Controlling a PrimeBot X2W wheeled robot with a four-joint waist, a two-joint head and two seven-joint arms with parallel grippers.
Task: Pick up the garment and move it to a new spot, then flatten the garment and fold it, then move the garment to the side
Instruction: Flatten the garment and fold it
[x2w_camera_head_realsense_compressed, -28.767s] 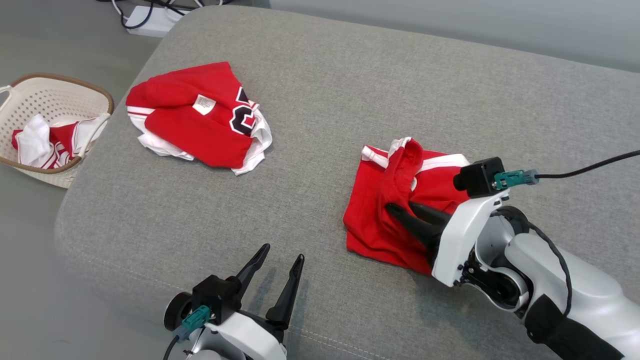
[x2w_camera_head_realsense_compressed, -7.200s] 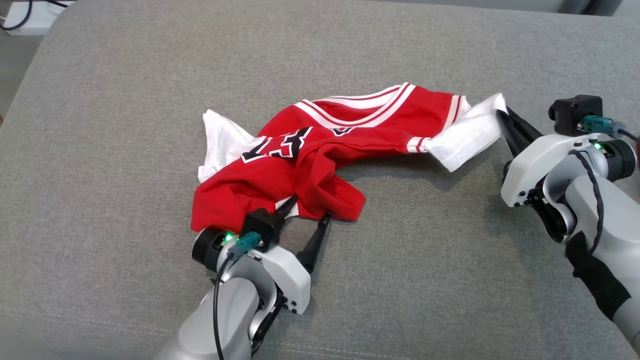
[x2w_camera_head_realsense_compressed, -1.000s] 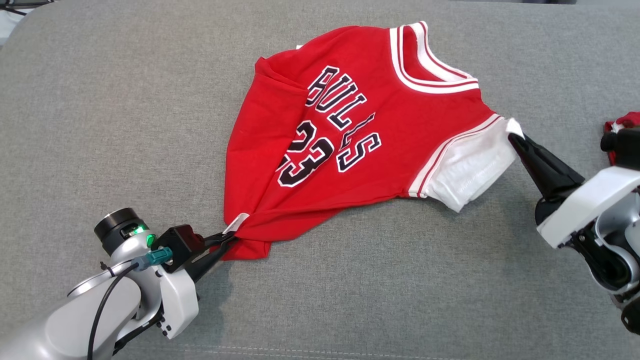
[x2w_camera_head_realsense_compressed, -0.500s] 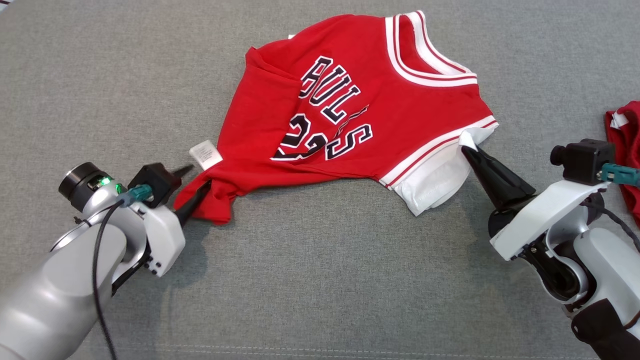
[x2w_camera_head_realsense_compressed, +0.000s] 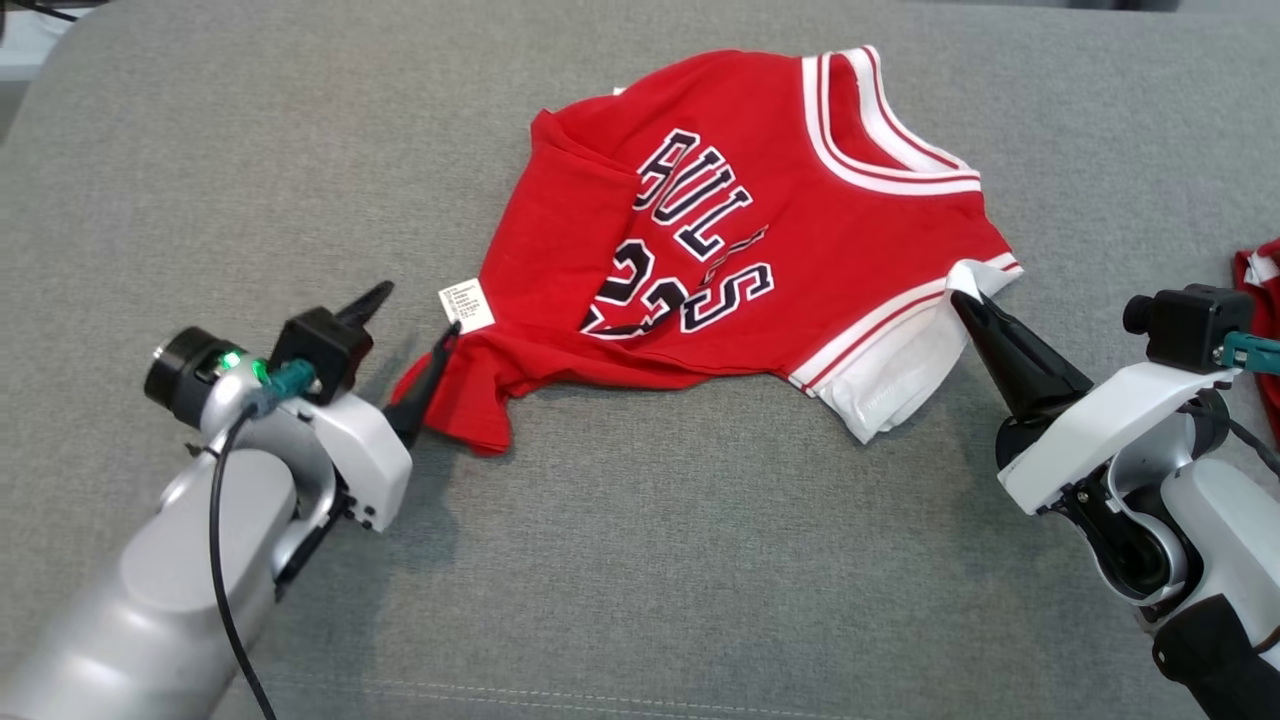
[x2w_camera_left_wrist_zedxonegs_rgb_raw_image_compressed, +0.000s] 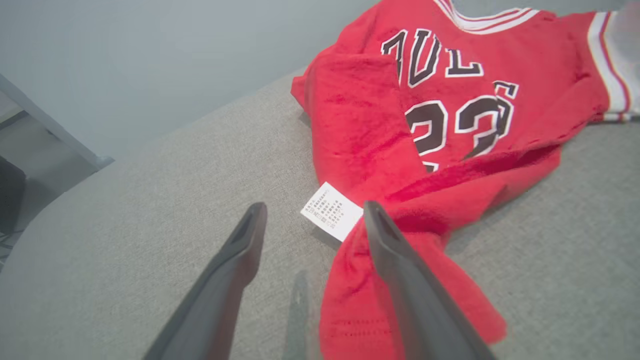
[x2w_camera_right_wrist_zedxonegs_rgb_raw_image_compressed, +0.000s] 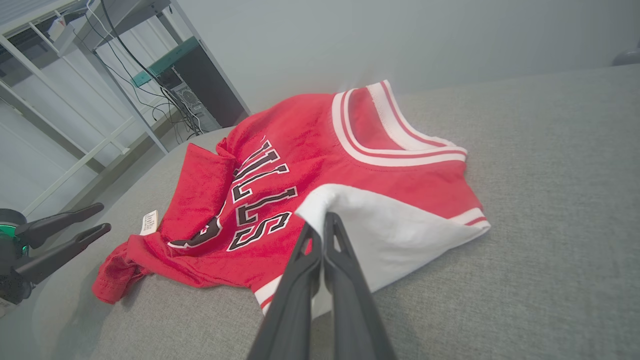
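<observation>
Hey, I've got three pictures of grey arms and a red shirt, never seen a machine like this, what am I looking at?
This is a two-armed robot working over a grey cushion. The wide picture comes from a camera on its head; the other two come from cameras on its wrists, looking along each arm's dark fingers. On the cushion lies a red Bulls jersey, number 23, with a white care label. The right gripper is shut on the jersey's white sleeve. The left gripper stands open by the bunched hem corner, gripping nothing. Another red garment peeks in at the right edge.
</observation>
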